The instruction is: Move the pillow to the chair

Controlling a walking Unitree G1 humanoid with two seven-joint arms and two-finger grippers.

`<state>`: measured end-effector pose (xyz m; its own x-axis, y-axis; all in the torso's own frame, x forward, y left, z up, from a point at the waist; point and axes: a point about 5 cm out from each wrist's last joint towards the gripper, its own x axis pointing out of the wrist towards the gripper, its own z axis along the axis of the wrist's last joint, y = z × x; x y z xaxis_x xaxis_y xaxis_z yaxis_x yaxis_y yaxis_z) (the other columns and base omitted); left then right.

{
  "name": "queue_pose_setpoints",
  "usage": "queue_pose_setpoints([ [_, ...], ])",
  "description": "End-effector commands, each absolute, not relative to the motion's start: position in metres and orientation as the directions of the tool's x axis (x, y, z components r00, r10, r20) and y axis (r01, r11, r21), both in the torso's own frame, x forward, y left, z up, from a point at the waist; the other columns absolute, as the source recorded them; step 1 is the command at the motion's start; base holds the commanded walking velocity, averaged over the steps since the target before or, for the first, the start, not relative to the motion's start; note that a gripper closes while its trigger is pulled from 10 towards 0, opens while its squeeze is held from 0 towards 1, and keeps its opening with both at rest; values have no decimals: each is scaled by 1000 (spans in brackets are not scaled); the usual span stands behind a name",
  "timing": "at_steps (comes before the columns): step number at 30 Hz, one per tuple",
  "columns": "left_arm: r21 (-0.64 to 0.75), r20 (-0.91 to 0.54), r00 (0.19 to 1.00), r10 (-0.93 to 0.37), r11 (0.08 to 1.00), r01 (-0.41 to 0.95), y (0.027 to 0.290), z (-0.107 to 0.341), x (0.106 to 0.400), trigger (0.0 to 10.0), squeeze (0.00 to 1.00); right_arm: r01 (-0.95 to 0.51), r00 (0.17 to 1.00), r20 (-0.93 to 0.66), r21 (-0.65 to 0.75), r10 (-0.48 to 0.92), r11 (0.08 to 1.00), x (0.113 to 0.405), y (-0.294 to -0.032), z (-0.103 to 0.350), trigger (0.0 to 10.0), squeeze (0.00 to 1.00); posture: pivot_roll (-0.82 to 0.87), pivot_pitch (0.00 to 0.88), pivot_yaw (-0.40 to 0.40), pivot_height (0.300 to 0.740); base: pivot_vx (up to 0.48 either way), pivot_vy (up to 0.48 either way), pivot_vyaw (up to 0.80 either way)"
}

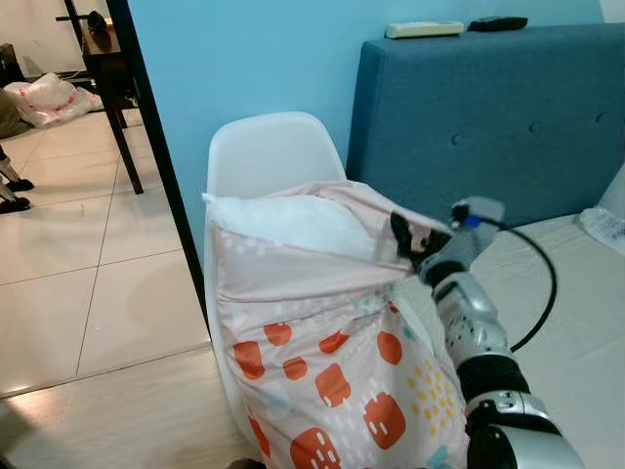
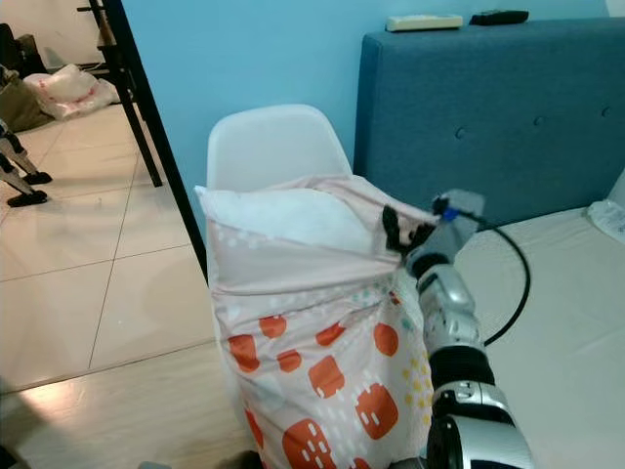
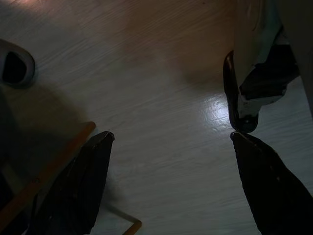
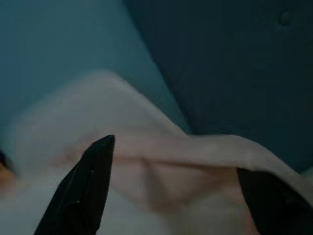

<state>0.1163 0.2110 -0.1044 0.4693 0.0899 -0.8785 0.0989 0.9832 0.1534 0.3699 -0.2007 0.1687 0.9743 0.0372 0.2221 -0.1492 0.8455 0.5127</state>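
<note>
Where the right gripper (image 1: 410, 244) meets the pillow (image 1: 322, 362), its two black fingers are spread wide against the cloth at the upper corner, though blur in the right wrist view makes it hard to say whether they pinch any fabric. Just beyond the fingertips the pillow stands upright in the white moulded chair (image 1: 269, 151); its soft pink case is printed with orange-red rounded blotches and yellow dots, and white stuffing bulges from the open top. Behind the gripper rises a blue upholstered, buttoned headboard (image 1: 488, 117) with two remote controls (image 2: 424, 21) on its top edge, and under the silver arm lies a pale mattress (image 1: 576, 332). Past the chair, on the far side from the gripper, are a light-blue wall and glossy cream floor tiles (image 1: 88, 283). Hanging idle over dim wood-grain flooring (image 3: 161, 122), the left gripper (image 3: 171, 134) has its fingers parted wide.
</note>
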Motion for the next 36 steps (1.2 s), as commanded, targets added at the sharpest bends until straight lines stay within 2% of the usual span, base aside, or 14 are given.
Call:
queue_pose_setpoints([
  [1, 161, -882, 462, 92, 981, 111, 214, -105, 114, 10000, 0, -219, 948, 318, 599, 23, 770, 370, -207, 188, 10000, 1000, 111, 0, -9, 611, 0, 0, 0],
  [8, 156, -883, 461, 91, 982, 105, 212, -105, 114, 10000, 0, -409, 886, 441, 599, 143, 688, 364, -202, 205, 10000, 1000, 107, 0, -15, 611, 0, 0, 0],
  [17, 153, -883, 462, 90, 983, 100, 211, -105, 114, 10000, 0, -583, 812, 536, 735, 232, 346, 357, -187, 217, 10000, 937, 101, 0, -19, 611, 0, 0, 0],
  [19, 152, -882, 462, 89, 983, 100, 210, -105, 115, 10000, 0, -542, 835, 381, 695, 397, 473, 360, -165, 196, 10000, 937, 100, 0, -19, 611, 0, 0, 0],
  [20, 150, -882, 464, 87, 984, 100, 209, -105, 115, 10000, 0, -584, 777, 306, 675, 550, 451, 351, -147, 179, 10000, 914, 113, 0, -25, 611, 0, 0, 0],
  [22, 150, -882, 464, 87, 984, 100, 209, -105, 115, 10000, 0, -584, 777, 306, 675, 550, 451, 351, -147, 179, 10000, 914, 113, 0, -25, 611, 0, 0, 0],
  [24, 149, -881, 466, 87, 984, 97, 209, -105, 115, 10000, 0, -659, 690, 287, 628, 664, 413, 338, -134, 171, 10000, 867, 112, 0, -27, 611, 0, 0, 0],
  [25, 147, -880, 468, 88, 985, 92, 209, -105, 116, 10000, 0, -809, 483, 399, 543, 780, 223, 308, -122, 183, 10000, 600, 111, 0, -24, 611, 0, 0, 0],
  [27, 147, -880, 468, 88, 985, 92, 209, -105, 116, 10000, 0, -809, 483, 399, 543, 780, 223, 308, -122, 183, 10000, 600, 111, 0, -24, 611, 0, 0, 0],
  [28, 148, -880, 466, 88, 985, 93, 209, -105, 115, 10000, 0, -841, 440, 427, 504, 790, 196, 302, -123, 190, 10000, 400, 112, 0, -24, 611, 0, 0, 0],
  [30, 149, -882, 463, 89, 984, 94, 209, -105, 114, 10000, 0, -813, 527, 362, 479, 769, 332, 313, -131, 189, 10000, 71, 112, 0, -23, 611, 0, 0, 0],
  [32, 149, -882, 462, 90, 984, 94, 210, -106, 113, 10000, 0, -779, 586, 316, 473, 746, 412, 320, -135, 186, 10000, 71, 112, 0, -22, 611, 0, 0, 0],
  [34, 150, -883, 461, 90, 984, 95, 210, -106, 113, 10000, 0, -606, 788, 283, 516, 547, 605, 346, -163, 190, 10000, 0, 111, 0, -20, 611, 0, 0, 0],
  [36, 150, -883, 462, 90, 984, 95, 211, -105, 113, 10000, 0, -496, 868, 295, 567, 399, 658, 356, -181, 196, 10000, 0, 107, 0, -17, 611, 0, 0, 0],
])
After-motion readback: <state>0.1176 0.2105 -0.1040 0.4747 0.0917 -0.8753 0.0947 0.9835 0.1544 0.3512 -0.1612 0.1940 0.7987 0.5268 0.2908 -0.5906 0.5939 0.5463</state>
